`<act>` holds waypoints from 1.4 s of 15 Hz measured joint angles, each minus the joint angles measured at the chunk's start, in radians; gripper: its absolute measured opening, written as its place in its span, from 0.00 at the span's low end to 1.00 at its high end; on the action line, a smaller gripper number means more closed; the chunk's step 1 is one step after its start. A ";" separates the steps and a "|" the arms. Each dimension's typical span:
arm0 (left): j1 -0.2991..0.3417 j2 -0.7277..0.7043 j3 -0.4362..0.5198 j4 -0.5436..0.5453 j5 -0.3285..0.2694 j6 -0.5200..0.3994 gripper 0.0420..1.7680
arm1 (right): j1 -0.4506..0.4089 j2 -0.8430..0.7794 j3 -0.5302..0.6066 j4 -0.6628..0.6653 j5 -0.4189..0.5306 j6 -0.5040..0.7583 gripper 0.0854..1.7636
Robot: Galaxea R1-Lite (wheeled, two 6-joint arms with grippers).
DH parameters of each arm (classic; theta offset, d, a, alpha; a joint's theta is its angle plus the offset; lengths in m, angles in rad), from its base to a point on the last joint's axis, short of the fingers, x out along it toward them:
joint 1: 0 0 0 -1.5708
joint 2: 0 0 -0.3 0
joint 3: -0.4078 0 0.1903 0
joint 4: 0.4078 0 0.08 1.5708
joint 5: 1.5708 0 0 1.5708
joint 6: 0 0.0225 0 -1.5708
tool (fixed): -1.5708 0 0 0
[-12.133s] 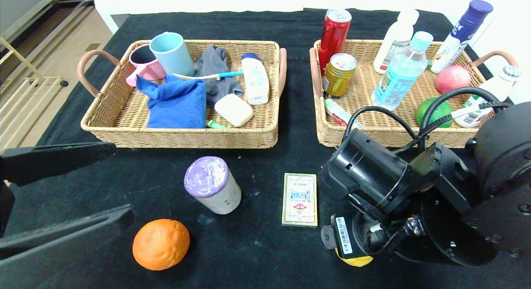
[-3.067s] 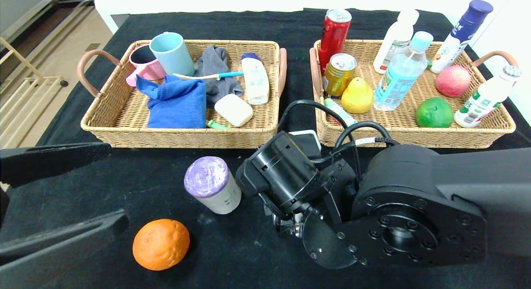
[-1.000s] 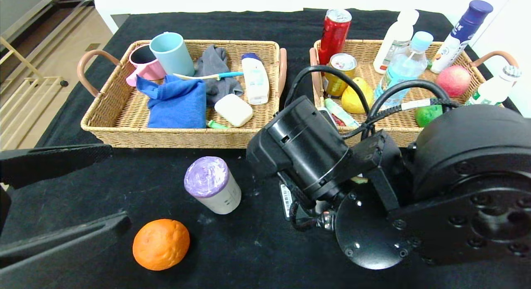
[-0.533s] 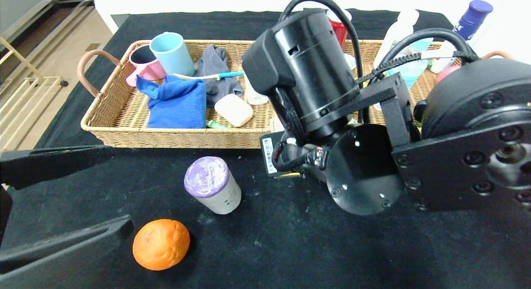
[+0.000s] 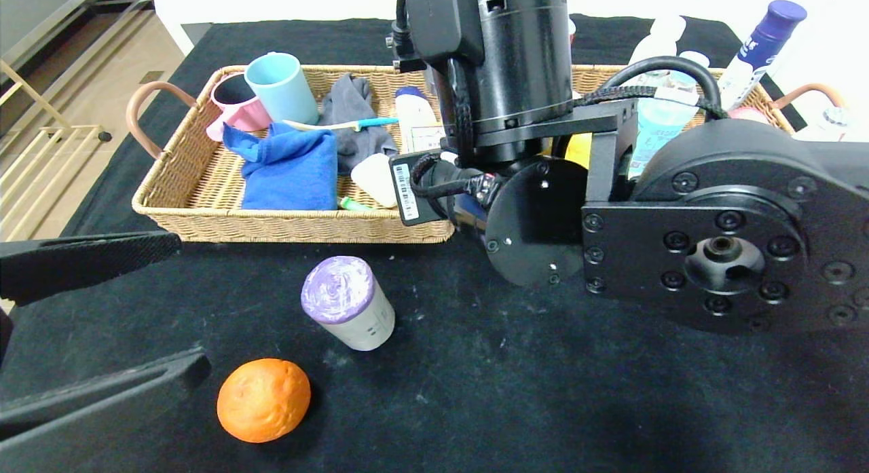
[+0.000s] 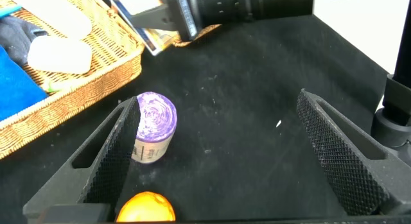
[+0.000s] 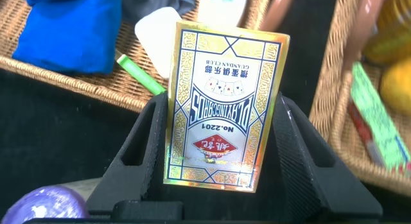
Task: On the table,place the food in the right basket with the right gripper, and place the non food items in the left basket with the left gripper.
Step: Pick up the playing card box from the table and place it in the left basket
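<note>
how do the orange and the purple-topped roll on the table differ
The orange is round and orange all over; the purple-topped roll is a cylinder, purple on its end and pale on its side. The orange lies nearer the robot, the roll closer to the left basket. Both rest ungripped on the black table.

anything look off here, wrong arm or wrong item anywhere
Yes. The right gripper is shut on the playing card box, a non food item meant for the left gripper, and holds it by the left basket. A tube that looks like toothpaste lies in the right basket with the food.
</note>
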 joint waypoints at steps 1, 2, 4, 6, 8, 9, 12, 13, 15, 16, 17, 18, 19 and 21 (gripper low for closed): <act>0.000 0.000 0.000 0.000 0.000 0.000 1.00 | -0.008 0.006 0.000 -0.026 0.014 -0.034 0.58; 0.001 0.000 0.000 0.000 0.000 0.000 1.00 | -0.019 0.013 0.000 -0.060 0.024 -0.062 0.58; 0.001 0.002 0.000 0.000 0.000 0.001 1.00 | -0.037 0.032 0.000 -0.141 0.029 -0.119 0.58; 0.001 0.001 0.000 0.000 0.000 0.002 1.00 | -0.041 0.052 0.000 -0.205 0.031 -0.159 0.58; 0.001 0.000 0.000 0.000 0.000 0.002 1.00 | -0.041 0.075 -0.004 -0.259 0.031 -0.179 0.58; 0.001 0.000 0.000 0.000 0.001 0.002 1.00 | -0.040 0.086 -0.007 -0.281 0.031 -0.191 0.58; 0.002 0.000 -0.003 0.000 0.003 0.009 1.00 | -0.042 0.115 -0.014 -0.354 0.031 -0.234 0.58; 0.002 0.000 -0.003 0.000 0.003 0.010 1.00 | -0.044 0.124 -0.024 -0.364 0.031 -0.245 0.58; 0.002 0.000 -0.002 0.000 0.003 0.010 1.00 | -0.050 0.139 -0.039 -0.380 0.030 -0.268 0.58; 0.002 0.000 -0.002 0.000 0.003 0.011 1.00 | -0.053 0.146 -0.043 -0.395 0.031 -0.281 0.58; 0.002 0.000 -0.002 0.000 0.003 0.011 1.00 | -0.056 0.154 -0.049 -0.415 0.033 -0.296 0.58; 0.002 0.000 -0.001 0.000 0.003 0.012 1.00 | -0.059 0.162 -0.051 -0.436 0.039 -0.307 0.58; 0.002 0.000 -0.001 0.000 0.003 0.012 1.00 | -0.061 0.170 -0.053 -0.451 0.043 -0.318 0.58; 0.002 0.001 0.000 0.000 0.003 0.012 1.00 | -0.063 0.180 -0.054 -0.468 0.045 -0.330 0.58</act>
